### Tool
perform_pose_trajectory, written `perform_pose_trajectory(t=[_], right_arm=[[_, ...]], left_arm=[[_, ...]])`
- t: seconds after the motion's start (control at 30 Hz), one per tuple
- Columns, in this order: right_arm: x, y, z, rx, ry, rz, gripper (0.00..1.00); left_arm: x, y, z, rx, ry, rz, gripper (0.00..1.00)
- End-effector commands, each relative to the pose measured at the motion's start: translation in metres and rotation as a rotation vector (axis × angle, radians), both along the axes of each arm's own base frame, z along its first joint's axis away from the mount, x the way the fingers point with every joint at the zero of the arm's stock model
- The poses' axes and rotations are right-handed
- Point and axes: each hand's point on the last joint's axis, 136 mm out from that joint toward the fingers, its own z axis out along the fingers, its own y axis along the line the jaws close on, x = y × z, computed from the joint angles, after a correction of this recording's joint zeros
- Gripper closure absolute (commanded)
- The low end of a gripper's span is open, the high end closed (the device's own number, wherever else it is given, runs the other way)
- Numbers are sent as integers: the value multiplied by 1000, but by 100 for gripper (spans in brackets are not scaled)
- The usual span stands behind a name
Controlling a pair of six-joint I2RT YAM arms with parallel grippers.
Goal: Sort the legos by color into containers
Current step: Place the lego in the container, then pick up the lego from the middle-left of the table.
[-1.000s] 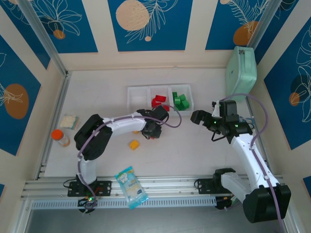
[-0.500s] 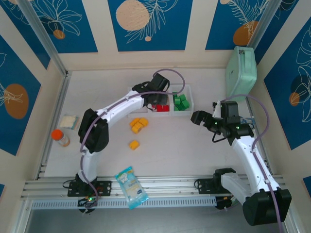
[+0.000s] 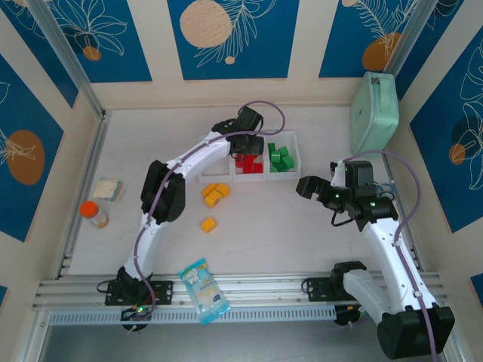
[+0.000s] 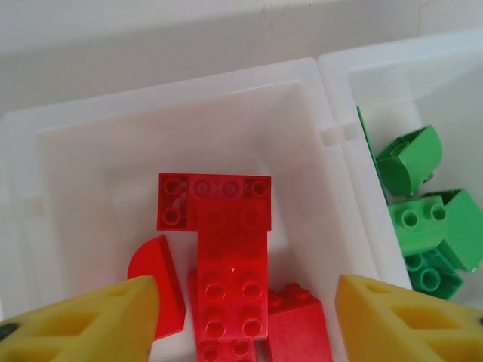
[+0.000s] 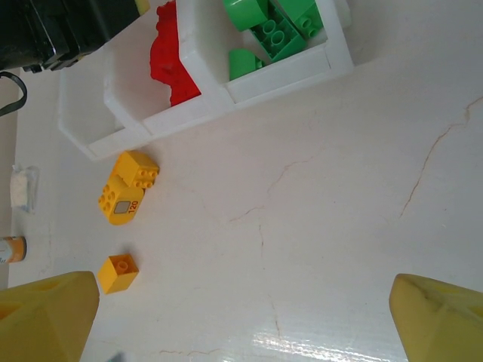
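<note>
Here the left end effector (image 4: 249, 317) hangs over the middle compartment of the white tray (image 3: 204, 151), its 2 yellow pads (image 4: 90, 320) spread wide with nothing between them. Directly below it the red legos (image 4: 226, 249) lie piled in that compartment, one rectangular piece flat on top with its studs up. The green legos (image 4: 423, 219) fill the right-hand compartment next door, separated from the red ones by the tray's inner wall.

From above, the left arm reaches far across the desk (image 3: 302, 234) to the tray, while the right end effector (image 3: 308, 185) hovers to the tray's right, near its front corner, jaws gaping and holding nothing. In the right wrist view, a cluster of yellow legos (image 5: 124, 188) sits on the desk just in front of the tray's left compartment, and a single yellow lego (image 5: 117, 273) lies a little nearer, apart from the cluster
</note>
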Motion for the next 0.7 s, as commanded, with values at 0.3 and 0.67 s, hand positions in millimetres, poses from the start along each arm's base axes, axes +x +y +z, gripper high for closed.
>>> perform_pose_trajectory(t=[0.3, 0.67], right_arm=[[1, 13, -5, 16, 27, 68, 1], [22, 37, -8, 19, 58, 126, 1]], left_arm=[[-69, 67, 51, 19, -104, -44, 1], [-205, 148, -2, 69, 94, -103, 1]])
